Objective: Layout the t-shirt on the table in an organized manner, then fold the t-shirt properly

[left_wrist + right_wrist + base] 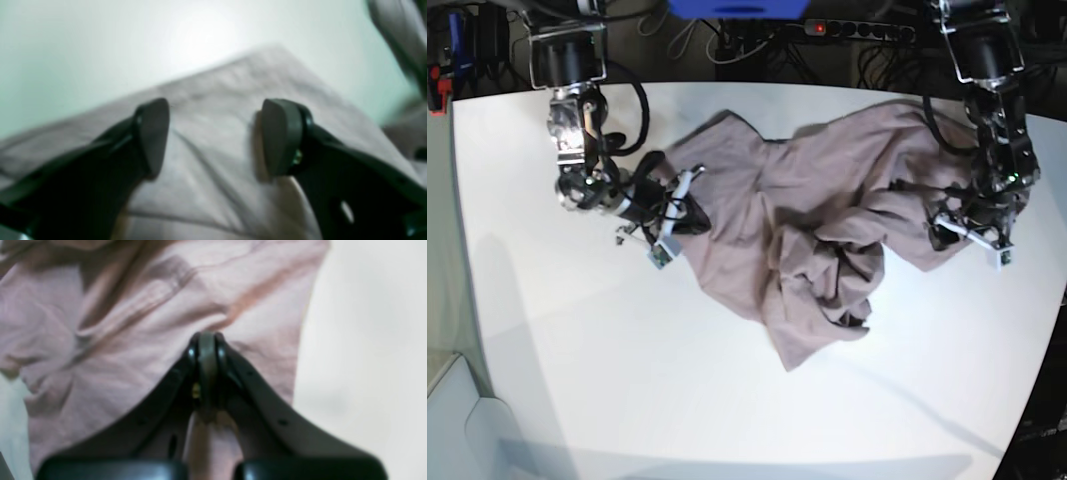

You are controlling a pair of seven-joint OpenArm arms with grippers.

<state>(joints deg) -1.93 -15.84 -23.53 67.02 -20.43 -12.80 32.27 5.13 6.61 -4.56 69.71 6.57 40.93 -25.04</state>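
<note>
T-shirt (807,210) crumpled on surface (577,360); soft, limp, best gripped at hem. Right end effector (206,346) pinched on t-shirt edge; left end effector (213,133) spread above it.

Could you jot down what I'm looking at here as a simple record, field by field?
Cloth: one mauve t-shirt, crumpled and bunched, not yet laid flat
Surface: white table
Right gripper: shut, with a fold of the shirt's fabric pinched between its fingers
Left gripper: open, above the shirt near its edge, holding nothing
Folding: not begun
</note>
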